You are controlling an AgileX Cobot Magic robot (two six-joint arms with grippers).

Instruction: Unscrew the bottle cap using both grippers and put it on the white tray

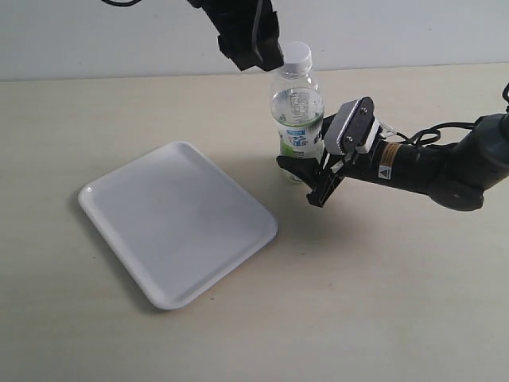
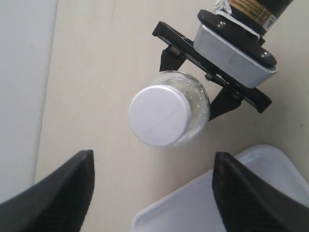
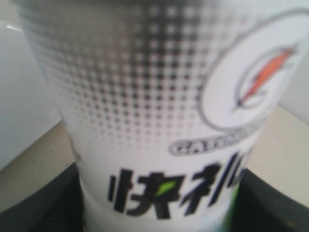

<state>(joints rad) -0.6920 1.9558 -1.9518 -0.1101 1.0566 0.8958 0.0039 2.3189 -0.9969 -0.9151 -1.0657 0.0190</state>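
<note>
Right gripper (image 1: 306,181) astride bottle (image 1: 297,111), cap (image 1: 296,54) above.

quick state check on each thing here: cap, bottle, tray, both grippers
bottle cap: on the bottle, not yet removed
bottle: upright on the table, between the right gripper's fingers
white tray: flat on the table, nothing on it
left gripper: open, beside the cap
right gripper: around the bottle's lower body
</note>
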